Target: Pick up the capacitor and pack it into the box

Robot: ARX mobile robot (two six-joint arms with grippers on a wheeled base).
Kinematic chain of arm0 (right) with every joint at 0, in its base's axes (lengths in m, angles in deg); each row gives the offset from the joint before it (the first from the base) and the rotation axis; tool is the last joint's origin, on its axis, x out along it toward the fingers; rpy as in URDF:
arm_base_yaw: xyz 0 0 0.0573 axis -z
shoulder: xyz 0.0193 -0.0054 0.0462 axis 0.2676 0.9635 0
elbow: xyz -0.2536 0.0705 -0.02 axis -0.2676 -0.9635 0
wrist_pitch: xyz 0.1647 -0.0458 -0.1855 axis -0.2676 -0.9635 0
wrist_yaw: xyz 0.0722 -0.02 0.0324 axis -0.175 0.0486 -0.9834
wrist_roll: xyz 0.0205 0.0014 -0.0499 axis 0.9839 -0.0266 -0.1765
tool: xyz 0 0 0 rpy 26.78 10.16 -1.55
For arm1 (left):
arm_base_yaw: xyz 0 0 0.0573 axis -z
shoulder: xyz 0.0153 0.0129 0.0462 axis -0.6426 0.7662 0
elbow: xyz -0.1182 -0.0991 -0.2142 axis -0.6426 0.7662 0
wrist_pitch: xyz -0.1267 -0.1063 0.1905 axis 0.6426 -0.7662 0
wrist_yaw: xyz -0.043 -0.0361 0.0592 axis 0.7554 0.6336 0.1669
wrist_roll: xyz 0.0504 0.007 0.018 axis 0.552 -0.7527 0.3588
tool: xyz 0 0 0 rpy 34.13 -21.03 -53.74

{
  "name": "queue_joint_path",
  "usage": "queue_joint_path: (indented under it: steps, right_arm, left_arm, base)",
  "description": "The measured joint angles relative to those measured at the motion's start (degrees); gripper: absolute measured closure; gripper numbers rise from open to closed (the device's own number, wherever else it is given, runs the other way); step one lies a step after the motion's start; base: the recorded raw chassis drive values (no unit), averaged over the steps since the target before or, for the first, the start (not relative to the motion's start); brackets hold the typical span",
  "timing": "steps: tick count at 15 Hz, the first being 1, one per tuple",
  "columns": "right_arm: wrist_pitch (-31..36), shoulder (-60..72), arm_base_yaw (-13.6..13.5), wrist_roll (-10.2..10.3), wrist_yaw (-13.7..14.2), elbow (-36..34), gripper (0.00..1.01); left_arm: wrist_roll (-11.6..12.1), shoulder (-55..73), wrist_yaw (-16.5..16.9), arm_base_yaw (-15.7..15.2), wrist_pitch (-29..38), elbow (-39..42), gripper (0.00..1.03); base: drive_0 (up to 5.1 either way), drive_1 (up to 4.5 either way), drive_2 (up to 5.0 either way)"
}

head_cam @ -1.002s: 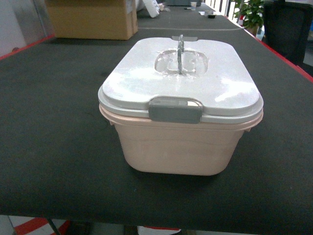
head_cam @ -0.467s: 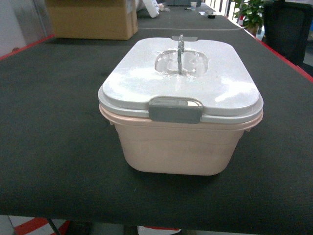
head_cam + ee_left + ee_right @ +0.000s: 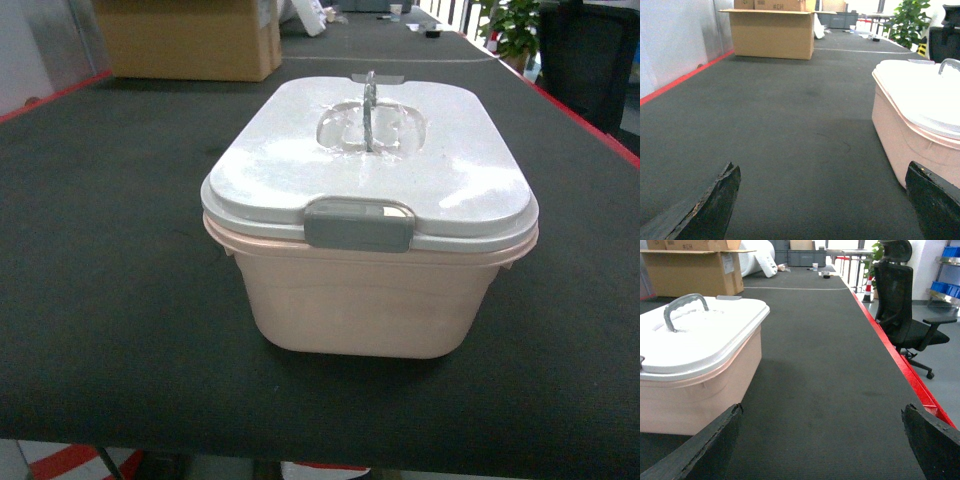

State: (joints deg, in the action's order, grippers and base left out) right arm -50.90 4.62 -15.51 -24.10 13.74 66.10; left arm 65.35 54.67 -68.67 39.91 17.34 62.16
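Pale pink plastic box sits at the centre of the head view on a dark grey table mat, its whitish-grey lid shut, a grey latch on the near rim and a grey handle standing up from a hollow in the top. No gripper appears in this view, and the capacitor is not visible in any view.

From the left wrist camera, the box fills the right edge and a brown cardboard carton stands at upper centre; the left gripper shows two dark fingertips at the lower corners, spread wide with nothing between them.

From the right wrist camera, the box lies at the left — a black office chair shows at upper right, beyond the table's red edge. The right gripper is likewise spread wide, holding nothing.
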Motion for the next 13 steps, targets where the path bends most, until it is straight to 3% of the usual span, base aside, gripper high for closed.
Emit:
queue_joint_path:
  steps: [13]
  right_arm:
    - [-0.02, 0.0, 0.0, 0.0, 0.0, 0.0, 0.03]
  left_arm:
    - [0.0, 0.0, 0.0, 0.0, 0.0, 0.0, 0.05]
  base:
    - [0.0, 0.0, 0.0]
